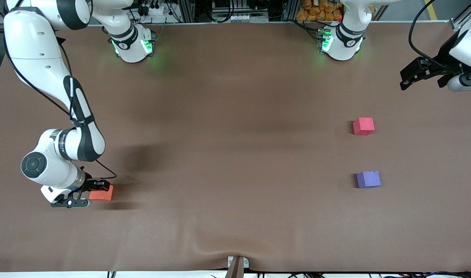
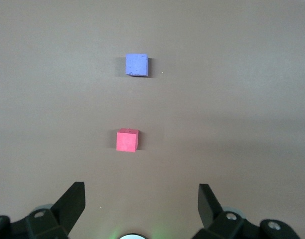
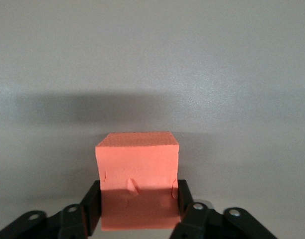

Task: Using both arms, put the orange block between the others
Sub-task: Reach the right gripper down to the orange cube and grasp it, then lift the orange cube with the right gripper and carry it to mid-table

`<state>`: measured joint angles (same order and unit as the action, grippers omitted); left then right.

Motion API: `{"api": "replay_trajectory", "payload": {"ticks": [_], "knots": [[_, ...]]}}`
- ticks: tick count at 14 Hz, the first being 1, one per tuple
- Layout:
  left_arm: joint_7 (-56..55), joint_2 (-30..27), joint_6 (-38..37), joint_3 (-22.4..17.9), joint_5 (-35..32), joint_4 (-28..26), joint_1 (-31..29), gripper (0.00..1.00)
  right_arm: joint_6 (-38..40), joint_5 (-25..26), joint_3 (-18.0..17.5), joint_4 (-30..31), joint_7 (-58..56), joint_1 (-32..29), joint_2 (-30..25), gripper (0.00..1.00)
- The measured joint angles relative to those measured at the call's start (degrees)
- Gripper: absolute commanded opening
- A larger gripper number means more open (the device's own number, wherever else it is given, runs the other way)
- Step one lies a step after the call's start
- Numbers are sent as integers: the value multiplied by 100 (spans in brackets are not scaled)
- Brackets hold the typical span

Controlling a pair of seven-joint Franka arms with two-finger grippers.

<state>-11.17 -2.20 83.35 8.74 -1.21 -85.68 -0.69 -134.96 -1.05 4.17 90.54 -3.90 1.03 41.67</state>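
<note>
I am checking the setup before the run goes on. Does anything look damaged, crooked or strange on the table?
Only small things. The brown table cover is wrinkled near the front camera's edge. The orange block, gripped by the right hand, shows small dents on its face. The pinkish-red cube and purple-blue cube sit flat and apart.

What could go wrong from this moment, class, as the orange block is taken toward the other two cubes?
1. The right gripper pinches only the orange block's lower half, and the foam dents at its fingers, so the block may slip or twist.
2. The gap between the pinkish-red cube and purple cube is narrow; either could get bumped.
3. The left gripper waits open near that end; the arms could crowd.
</note>
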Motion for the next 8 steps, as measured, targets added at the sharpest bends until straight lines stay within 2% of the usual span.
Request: {"api": "replay_trajectory", "payload": {"ticks": [4, 8], "knots": [[0, 1, 0, -20, 0, 65, -14, 100, 342, 0, -40, -164, -179, 23, -160, 0], [0, 6, 0, -54, 0, 163, -35, 100, 1444, -3, -77, -299, -329, 92, -1152, 0]]}}
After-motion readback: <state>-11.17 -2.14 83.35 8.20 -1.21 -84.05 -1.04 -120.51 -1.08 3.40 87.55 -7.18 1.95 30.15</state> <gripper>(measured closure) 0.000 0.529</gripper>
